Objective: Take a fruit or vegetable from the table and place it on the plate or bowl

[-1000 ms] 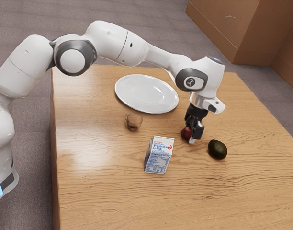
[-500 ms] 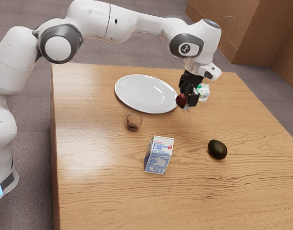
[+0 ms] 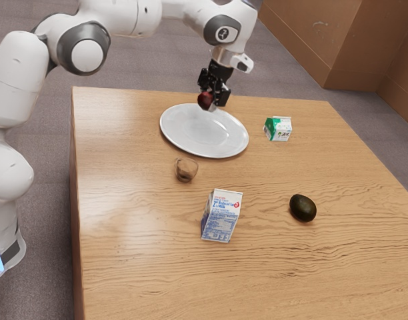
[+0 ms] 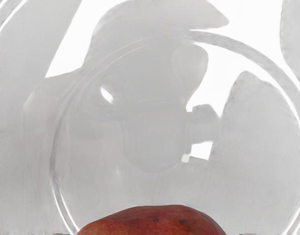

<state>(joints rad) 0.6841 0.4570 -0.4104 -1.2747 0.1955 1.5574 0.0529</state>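
My pincer [image 3: 208,99] is clamped on the red fruit [image 3: 204,101], one black finger on each side of it, and the fruit hangs in the air off the counter [image 3: 131,260]. In the exterior view the fruit sits over the far edge of the white plate [image 3: 214,140], and it does not touch the plate. The arm comes in from the exterior view's upper left and bends down to the hand above the plate.

From the wrist camera I see the top of the red fruit [image 4: 149,221] just under the hand, reddish with an orange tinge. Beyond it lies the glossy white plate [image 4: 258,166], whose inner ring curves around the fruit, with a pale reflection of the arm on its surface.

On the counter a small green and white carton [image 3: 278,128] stands to the exterior view's right of the plate, apart from it. A small glass cup [image 3: 186,169] stands just in front of the plate's near rim. Nearer the camera a blue and white milk carton [image 3: 221,215] stands upright, and a dark avocado [image 3: 303,207] lies to the exterior view's right of it, well apart. Brown boxes [image 3: 344,40] stand on the floor beyond the counter's far corner.
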